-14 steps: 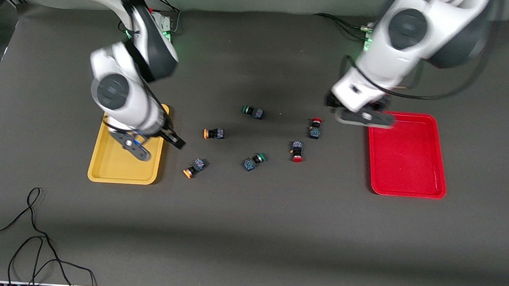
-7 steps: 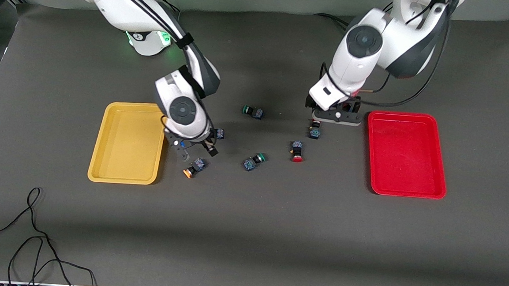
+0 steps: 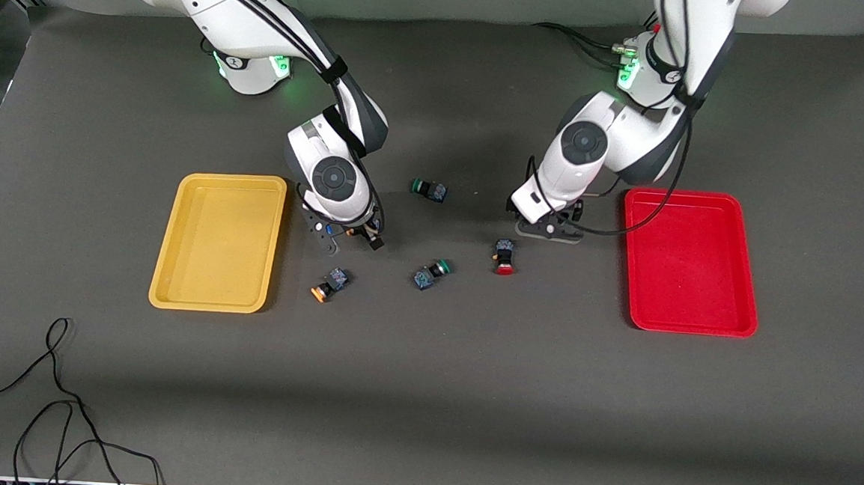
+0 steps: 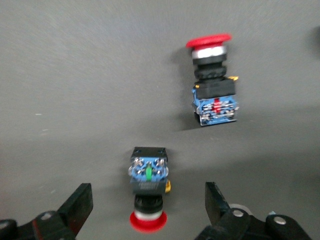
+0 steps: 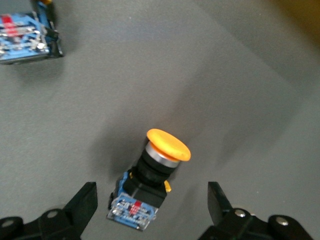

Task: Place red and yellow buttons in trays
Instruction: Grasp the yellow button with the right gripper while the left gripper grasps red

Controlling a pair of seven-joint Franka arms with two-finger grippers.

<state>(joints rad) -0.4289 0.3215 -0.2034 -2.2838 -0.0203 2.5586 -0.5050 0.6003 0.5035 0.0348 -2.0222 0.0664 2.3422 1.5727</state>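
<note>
Both grippers hanging wide open, empty: right gripper (image 5: 150,210) straddling a yellow button (image 5: 150,177) beside the yellow tray (image 3: 218,241), left gripper (image 4: 145,207) over a red button (image 4: 148,187) near the red tray (image 3: 689,262); each should be centring on the body before closing.

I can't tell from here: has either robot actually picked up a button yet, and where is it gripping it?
Nothing is held. The left gripper is open around a red button; the right gripper is open around a yellow button.
</note>
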